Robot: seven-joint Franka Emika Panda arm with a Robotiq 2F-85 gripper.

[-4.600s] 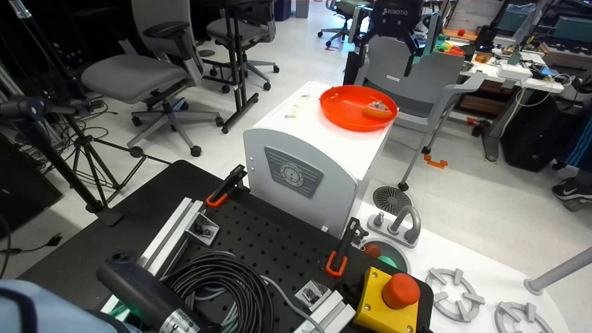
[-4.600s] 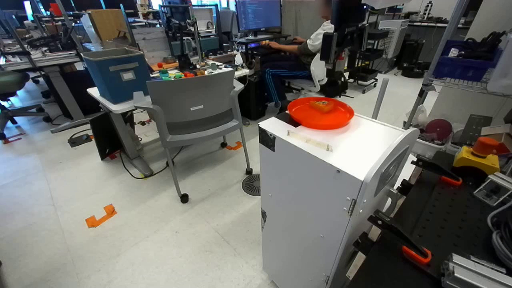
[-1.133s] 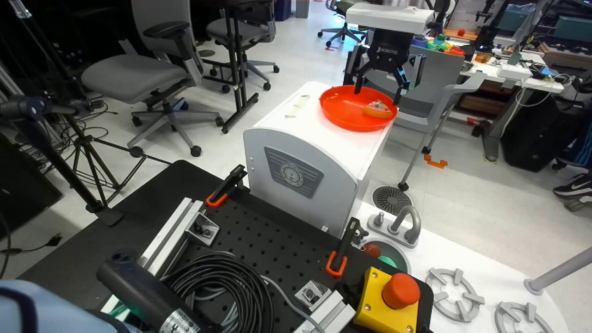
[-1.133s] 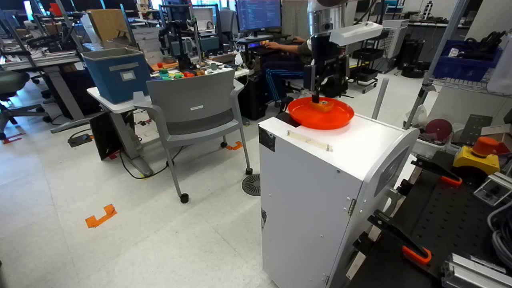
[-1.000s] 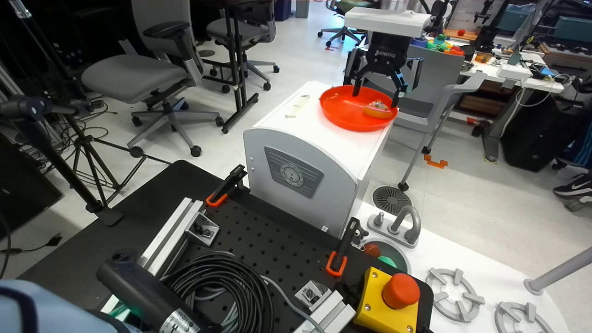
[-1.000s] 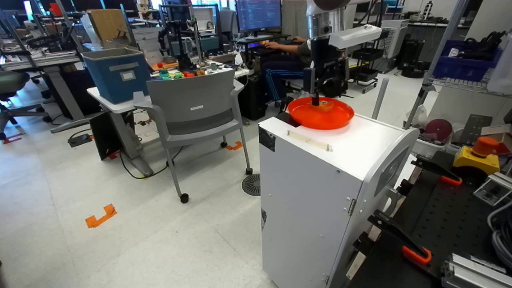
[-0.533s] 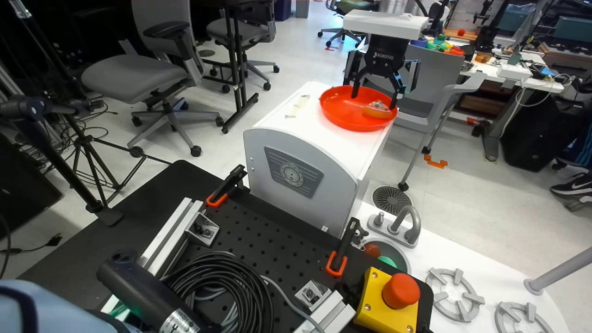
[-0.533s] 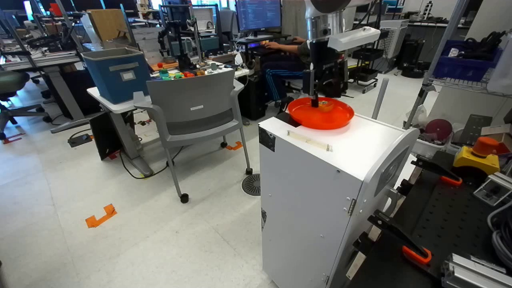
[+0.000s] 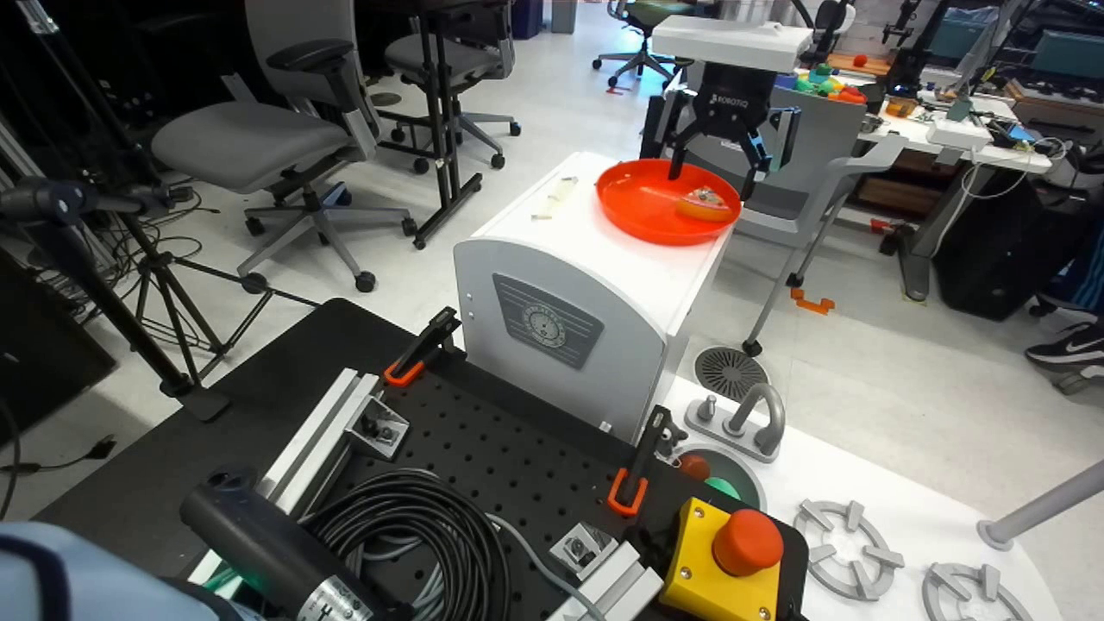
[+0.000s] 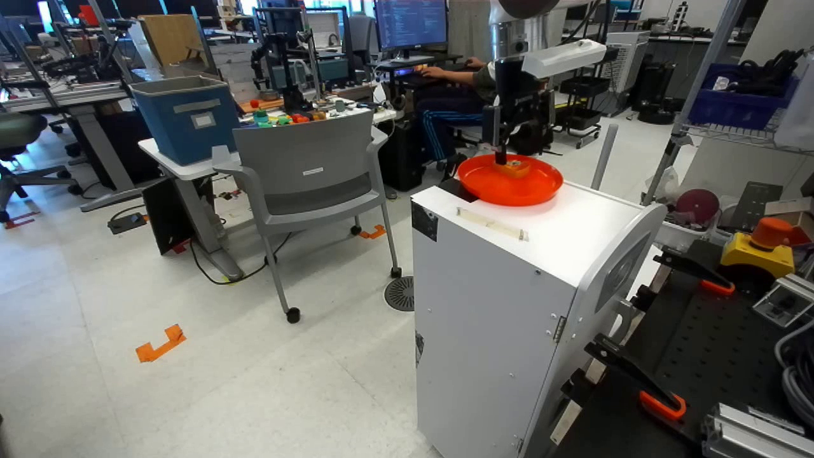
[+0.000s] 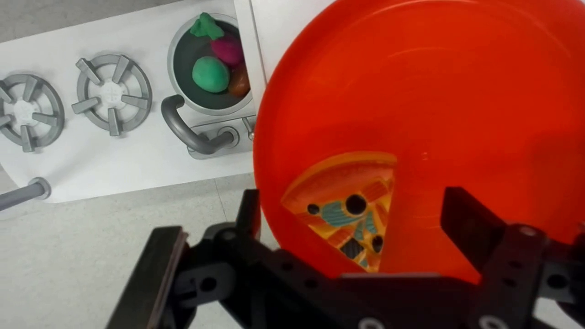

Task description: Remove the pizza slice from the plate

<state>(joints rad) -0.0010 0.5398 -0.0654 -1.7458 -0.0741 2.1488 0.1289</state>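
Note:
The pizza slice [image 11: 340,201] is an orange-yellow wedge with dark and green toppings. It lies in the bright orange plate [image 11: 438,91], near the rim. In exterior views the slice [image 9: 705,207] [image 10: 516,169] sits inside the plate [image 9: 638,207] [image 10: 524,196], on top of a white cabinet. My gripper [image 11: 351,196] is open and empty, pointing down above the plate; it also shows in both exterior views [image 9: 712,185] [image 10: 501,159]. In the wrist view the slice appears between the fingers, closer to the left one. The left finger appears outside the rim, the right one over the plate.
The white cabinet top [image 9: 595,250] holds the plate close to its edge. A toy sink [image 11: 201,98] with toy vegetables, a faucet [image 11: 183,125] and burners [image 11: 112,93] stand beside it. A grey chair [image 10: 311,172] is behind the cabinet. A yellow box with a red button [image 9: 724,561] sits on the black table.
My gripper came down from high above to just over the plate. In the last half second it shifted slightly right in an exterior view, still open. The slice and plate have not moved.

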